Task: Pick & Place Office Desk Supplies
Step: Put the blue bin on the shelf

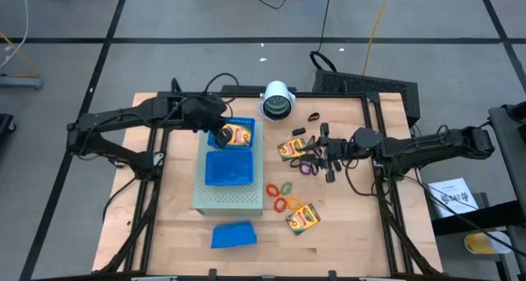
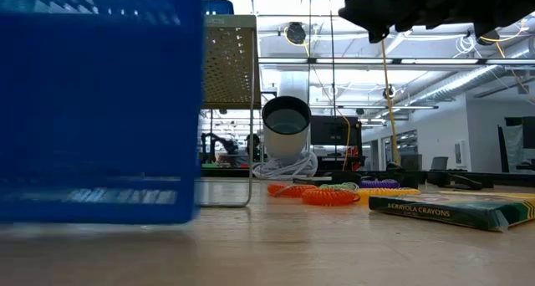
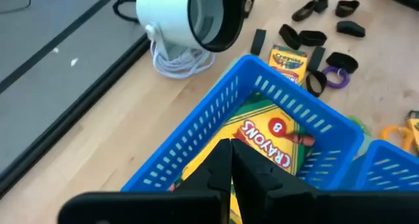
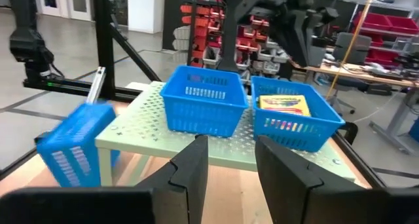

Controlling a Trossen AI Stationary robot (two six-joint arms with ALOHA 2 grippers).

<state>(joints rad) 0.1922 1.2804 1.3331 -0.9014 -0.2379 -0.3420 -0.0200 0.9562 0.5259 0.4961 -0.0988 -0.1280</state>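
My left gripper [image 3: 230, 160] is shut over the far blue basket [image 1: 243, 122], above a yellow-and-green crayon box [image 3: 272, 140] that lies slanted inside it. My right gripper [image 4: 229, 160] is open and hovers above the table's right half [image 1: 329, 152], among black clips [image 1: 313, 117] and a purple ring [image 1: 309, 168]; it touches nothing. Two more crayon boxes lie flat on the table, one [image 1: 292, 147] near the clips and one [image 1: 302, 218] toward the near edge. Red, orange and green rings [image 1: 283, 195] lie between them. My left gripper is above the crayon box at its end nearest the fingers [image 3: 243, 133], coming from above and slanting down toward the basket. The fingers do not touch the box. The box's other end [image 3: 292, 133] rests low in the basket against its wall.
A green perforated stand [image 1: 226, 200] carries the far basket and a second blue basket [image 1: 228, 168]. A third blue basket [image 1: 233, 234] lies on the table near the near edge. A white cylinder with a dark centre [image 1: 278, 101] and its cable sit at the far edge.
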